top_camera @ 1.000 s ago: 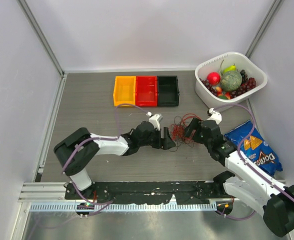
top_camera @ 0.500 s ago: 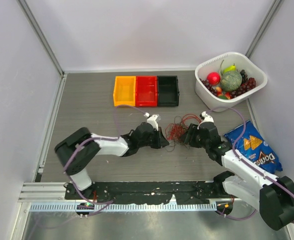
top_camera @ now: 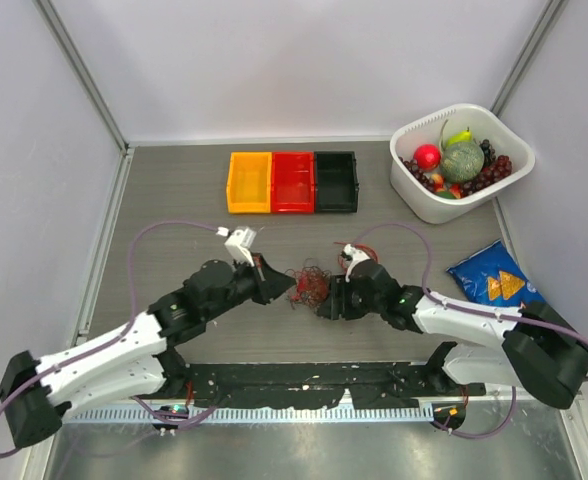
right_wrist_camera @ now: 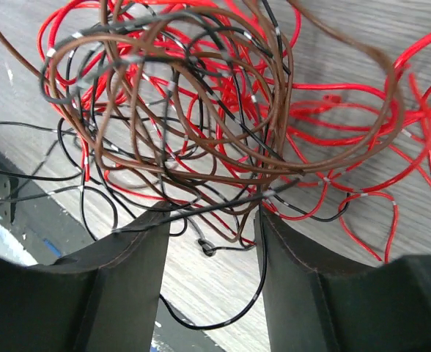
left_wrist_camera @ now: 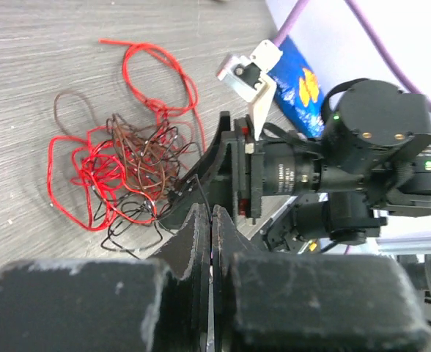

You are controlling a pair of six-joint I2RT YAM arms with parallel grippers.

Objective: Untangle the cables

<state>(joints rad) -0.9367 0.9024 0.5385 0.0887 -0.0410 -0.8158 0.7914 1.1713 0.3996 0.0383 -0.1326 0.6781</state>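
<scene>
— Table (top_camera: 164, 180)?
— Grey wood-grain surface, matt. The wrist views show fine ridges along the grain.
— Cables (top_camera: 309, 285)?
— Hair-thin, with a smooth plastic-looking sheath. The red ones shine. The brown and black ones are duller, with pale bands here and there.
— Gripper faces?
— Left gripper (left_wrist_camera: 210, 220): matt black, scuffed, with a dusty grey bloom. Right gripper (right_wrist_camera: 212, 227): matt black and softer-looking, with a fine seam line along each finger's edge.
— The rest?
— Bins (top_camera: 293, 182): hard glossy plastic. Basket (top_camera: 442, 206): white plastic, satin. Bag (top_camera: 494, 288): shiny, crinkled film. Rail (top_camera: 274, 412): bare metal, brushed. Walls (top_camera: 304, 60): plain matt white.
</scene>
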